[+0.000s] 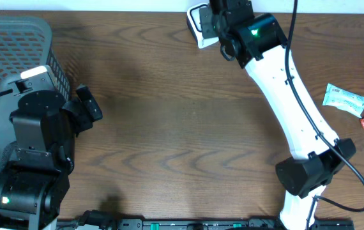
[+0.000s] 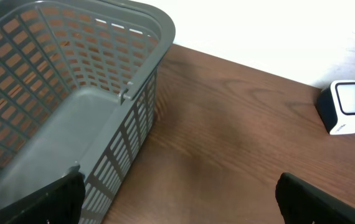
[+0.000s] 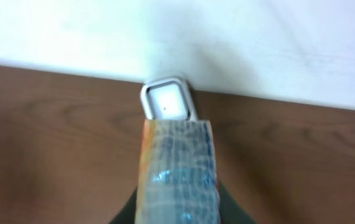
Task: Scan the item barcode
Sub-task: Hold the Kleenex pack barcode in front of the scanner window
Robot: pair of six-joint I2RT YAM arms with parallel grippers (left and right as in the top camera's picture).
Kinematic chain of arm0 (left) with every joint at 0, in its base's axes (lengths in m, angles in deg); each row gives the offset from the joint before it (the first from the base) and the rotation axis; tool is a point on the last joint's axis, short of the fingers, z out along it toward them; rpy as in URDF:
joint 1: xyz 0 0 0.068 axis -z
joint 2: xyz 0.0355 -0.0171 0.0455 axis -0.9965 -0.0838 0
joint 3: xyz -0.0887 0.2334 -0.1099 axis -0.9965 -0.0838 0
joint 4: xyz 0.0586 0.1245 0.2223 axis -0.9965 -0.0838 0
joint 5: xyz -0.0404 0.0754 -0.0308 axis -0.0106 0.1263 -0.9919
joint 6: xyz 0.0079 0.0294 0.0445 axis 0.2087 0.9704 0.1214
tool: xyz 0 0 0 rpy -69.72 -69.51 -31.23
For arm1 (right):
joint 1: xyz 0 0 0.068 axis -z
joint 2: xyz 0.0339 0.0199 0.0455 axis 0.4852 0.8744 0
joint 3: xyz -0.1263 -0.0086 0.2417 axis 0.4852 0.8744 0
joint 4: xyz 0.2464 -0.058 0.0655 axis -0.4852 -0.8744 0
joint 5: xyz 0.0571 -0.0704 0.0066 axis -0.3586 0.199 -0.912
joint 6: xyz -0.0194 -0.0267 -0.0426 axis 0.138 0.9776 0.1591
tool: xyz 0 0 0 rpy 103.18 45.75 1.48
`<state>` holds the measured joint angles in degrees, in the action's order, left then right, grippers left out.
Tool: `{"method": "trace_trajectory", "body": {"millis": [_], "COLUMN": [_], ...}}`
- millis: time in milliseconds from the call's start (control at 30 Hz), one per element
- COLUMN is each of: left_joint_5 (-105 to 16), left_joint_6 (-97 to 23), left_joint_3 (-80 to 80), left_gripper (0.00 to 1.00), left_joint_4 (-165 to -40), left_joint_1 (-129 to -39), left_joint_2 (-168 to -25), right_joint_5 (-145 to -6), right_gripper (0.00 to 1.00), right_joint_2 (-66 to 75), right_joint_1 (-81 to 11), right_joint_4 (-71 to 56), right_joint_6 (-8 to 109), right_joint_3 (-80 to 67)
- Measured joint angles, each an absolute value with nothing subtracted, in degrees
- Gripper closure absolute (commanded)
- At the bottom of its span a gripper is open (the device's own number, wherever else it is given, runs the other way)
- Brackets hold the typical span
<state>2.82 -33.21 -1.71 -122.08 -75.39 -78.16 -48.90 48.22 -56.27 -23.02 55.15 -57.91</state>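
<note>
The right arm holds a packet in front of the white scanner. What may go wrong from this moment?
The right pincer grips the packet only by its near end, so the packet may tilt or slip. The packet's far end is still well short of the scanner; moving further forward may knock it. No barcode is visible on the side shown, so the scan may miss.

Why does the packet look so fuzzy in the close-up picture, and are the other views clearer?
Right wrist view: the packet sits very near the lens, so its print is blurred; the scanner behind is soft too. Left wrist view: sharper, basket mesh crisp. Overhead view: even light, faint shadows on the table.
</note>
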Motion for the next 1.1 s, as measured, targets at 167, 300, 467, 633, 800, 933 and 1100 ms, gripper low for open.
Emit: {"method": "trace_trajectory", "body": {"millis": [167,300,467,633,800,933,1100], "left_joint_5": [2.82,2.85,2.85,2.82,2.82,2.85,2.82], "left_joint_6": [-33.21,-33.21,-33.21,-33.21,-33.21,-33.21,-33.21], "left_joint_3": [-1.71,-1.71,-1.71,-1.71,-1.71,-1.71,-1.71], "left_gripper": [0.02,0.02,0.02,0.02,0.02,0.02,0.02], "left_joint_4": [-122.05,-122.08,-122.1,-122.08,-122.08,-122.08,-122.1], "left_joint_1": [-75.39,-75.39,-75.39,-75.39,-75.39,-75.39,-75.39], "left_joint_2": [-78.16,-78.16,-78.16,-78.16,-78.16,-78.16,-78.16], "right_joint_5": [-48.14,-47.87,-47.83,-47.85,-47.92,-48.16,-48.29], "right_gripper": [0.79,0.78,0.81,0.84,0.83,0.83,0.88], "right_joint_2": [48.63,48.7,49.16,53.51,61.62,67.39,72.89], "right_joint_1": [-53.47,-52.21,-51.86,-51.86,-51.86,-51.86,-51.86], "right_joint_4": [-5.71,9.59,27.78,39.41,50.64,57.35,66.4], "right_joint_6": [54.71,54.67,55.37,56.24,57.53,58.01,58.43], "right_joint_3": [-48.86,-41.87,-34.57,-32.1,-31.44,-31.16,-30.89]}}
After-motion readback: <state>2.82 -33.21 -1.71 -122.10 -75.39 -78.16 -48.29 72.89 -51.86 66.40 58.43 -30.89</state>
